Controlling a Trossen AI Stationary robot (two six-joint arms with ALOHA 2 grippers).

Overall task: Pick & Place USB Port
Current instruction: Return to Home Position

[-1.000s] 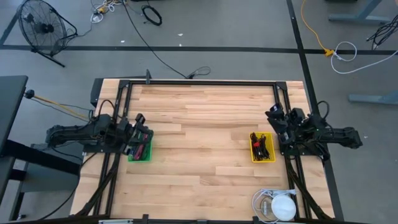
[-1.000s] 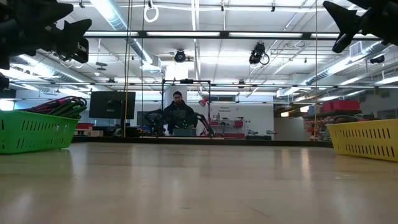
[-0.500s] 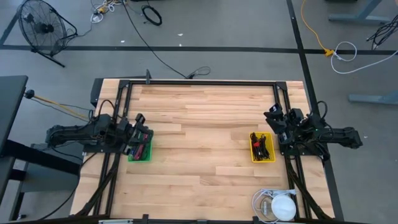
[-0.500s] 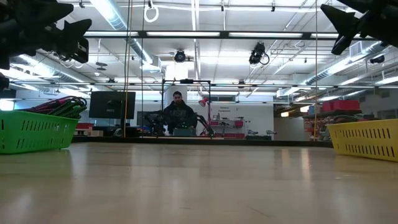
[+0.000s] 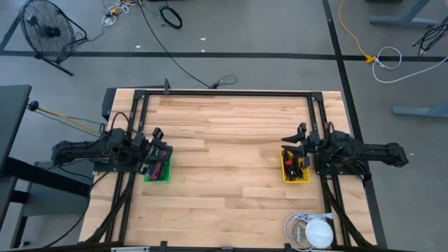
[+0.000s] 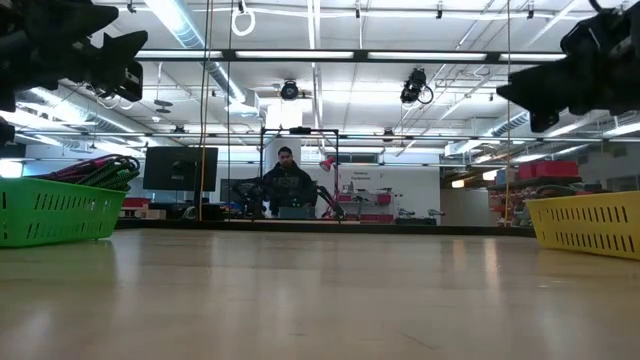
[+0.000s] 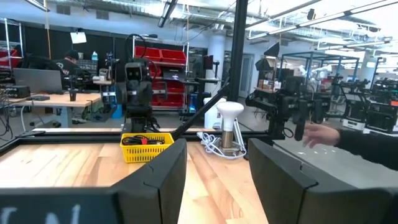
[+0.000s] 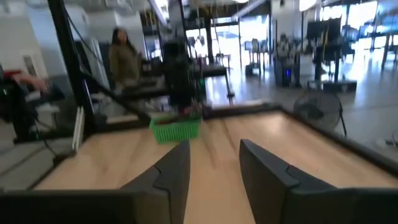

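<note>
Tabletop: pale wooden table (image 5: 231, 133), busy workshop hall beyond.
Left side: left gripper (image 5: 157, 137) hangs over the green plastic bin (image 5: 158, 176), fingers partly open, empty.
Right side: right gripper (image 5: 294, 136) above the yellow plastic bin (image 5: 295, 180), fingers parted, empty.
Cargo: charger cables (image 5: 161, 159) heaped in green; black adaptors (image 5: 297, 166) in yellow.

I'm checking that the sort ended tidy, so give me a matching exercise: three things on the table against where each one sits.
Things: 1 green bin; 2 yellow bin; 3 white round device.
Places: A by the right gripper; B table corner on the right arm's side, at the high view's bottom; C by the left gripper.
Pairs: 1-C, 2-A, 3-B.
</note>
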